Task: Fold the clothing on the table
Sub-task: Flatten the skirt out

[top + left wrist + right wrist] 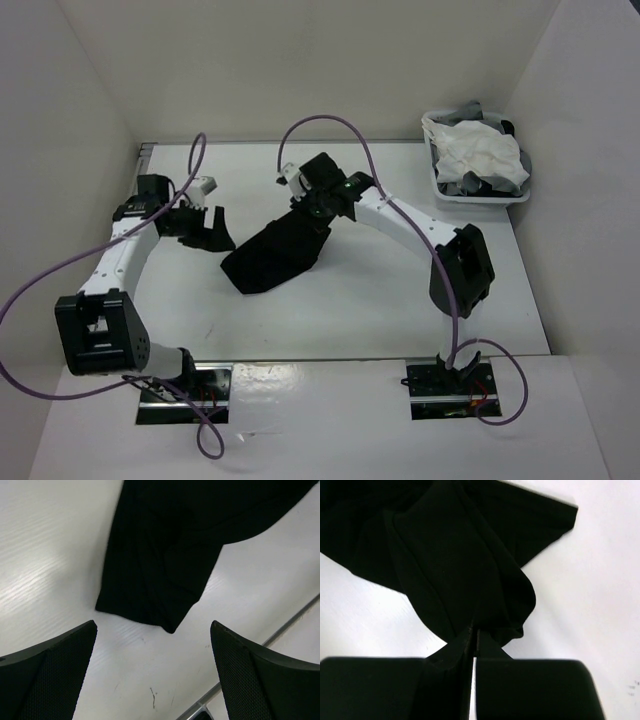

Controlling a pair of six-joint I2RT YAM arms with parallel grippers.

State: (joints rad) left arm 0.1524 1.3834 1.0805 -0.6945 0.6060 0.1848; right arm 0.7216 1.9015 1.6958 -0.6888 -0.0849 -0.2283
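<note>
Clothing (272, 255), soft creased black fabric, is lying as an oblong, running diagonally near-left to far-right. Right gripper (474, 641) is pinching its far end; left gripper (211, 233) is hovering, jaws spread.

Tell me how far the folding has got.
Done: nothing neat yet; the garment lies bunched on the table. In hand: the right end effector is shut on a pinch of fabric; the left end effector is open beside its corner, holding nothing. Left: all the folds.
</note>
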